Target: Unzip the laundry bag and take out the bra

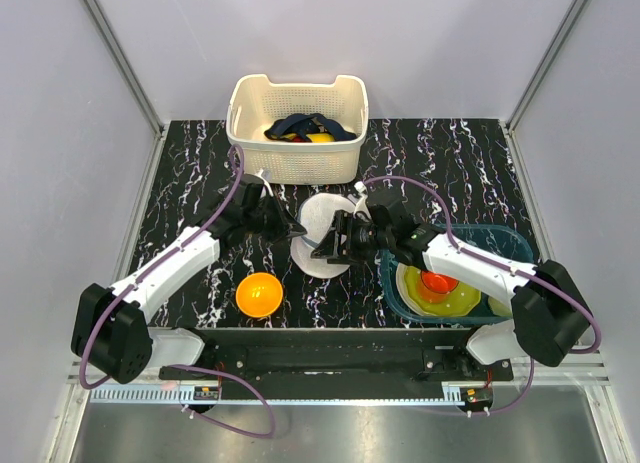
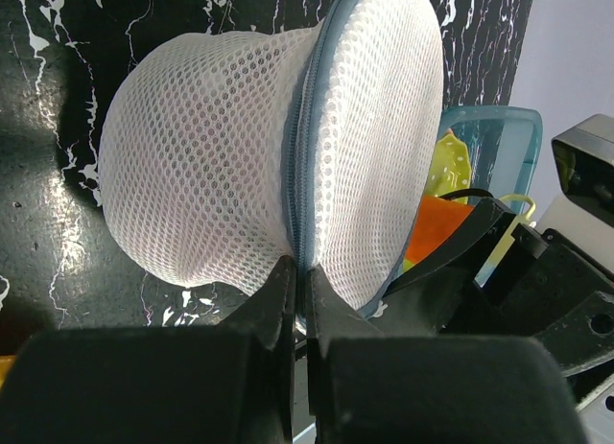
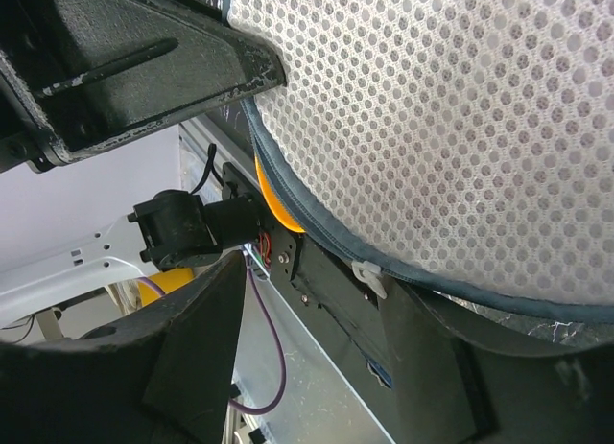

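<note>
Black white-veined worktop [image 1: 450, 153], grey walls [image 1: 60, 103]. Left gripper [image 2: 299, 271] pinches laundry bag [image 2: 211, 156] zip seam; right gripper [image 1: 345, 238] against bag, clamp state unclear.

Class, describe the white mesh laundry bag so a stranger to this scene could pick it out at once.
On the black marbled table, look in front of the cream slotted basket. The laundry bag is there, between the left gripper and the right gripper. It alone is a round white mesh drum with a grey-blue zip around its middle, unlike the orange bowl.
</note>
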Motion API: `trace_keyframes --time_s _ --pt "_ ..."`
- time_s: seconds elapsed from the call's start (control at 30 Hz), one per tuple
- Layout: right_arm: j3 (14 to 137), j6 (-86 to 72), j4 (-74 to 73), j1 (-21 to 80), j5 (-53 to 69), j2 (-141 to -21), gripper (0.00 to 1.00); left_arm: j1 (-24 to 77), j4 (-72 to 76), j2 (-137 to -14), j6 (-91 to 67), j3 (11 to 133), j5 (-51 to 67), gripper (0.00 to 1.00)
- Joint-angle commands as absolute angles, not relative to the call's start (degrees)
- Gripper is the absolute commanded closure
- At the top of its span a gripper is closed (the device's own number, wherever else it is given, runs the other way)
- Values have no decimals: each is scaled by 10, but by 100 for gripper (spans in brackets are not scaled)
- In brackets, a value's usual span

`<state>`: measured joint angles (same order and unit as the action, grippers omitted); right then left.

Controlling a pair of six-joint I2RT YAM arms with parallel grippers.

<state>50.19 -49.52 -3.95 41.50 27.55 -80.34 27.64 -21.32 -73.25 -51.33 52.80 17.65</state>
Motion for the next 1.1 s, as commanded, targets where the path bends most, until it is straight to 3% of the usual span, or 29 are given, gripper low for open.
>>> trace_keyframes --time_s 0.0,0.2,0.33,0.37,0.43,0.87,1.07 --pt "497 -502 -11 412 269 -793 36 275 -197 -736 -507 554 189 100" --pt "492 -502 -11 412 258 -791 46 275 -197 -731 -507 548 190 100" --pt "489 -504 -11 412 249 -786 63 275 -196 -730 -507 548 190 100" --pt "486 -506 -11 411 248 -784 80 275 -197 -730 -506 548 190 100" --pt "483 -510 -12 411 240 -781 100 276 -196 -730 -504 549 190 100" --pt "402 -512 -30 410 237 -730 100 258 -216 -724 -479 543 162 100" --pt "432 -465 -90 410 224 -733 100 254 -216 -726 -473 546 166 100"
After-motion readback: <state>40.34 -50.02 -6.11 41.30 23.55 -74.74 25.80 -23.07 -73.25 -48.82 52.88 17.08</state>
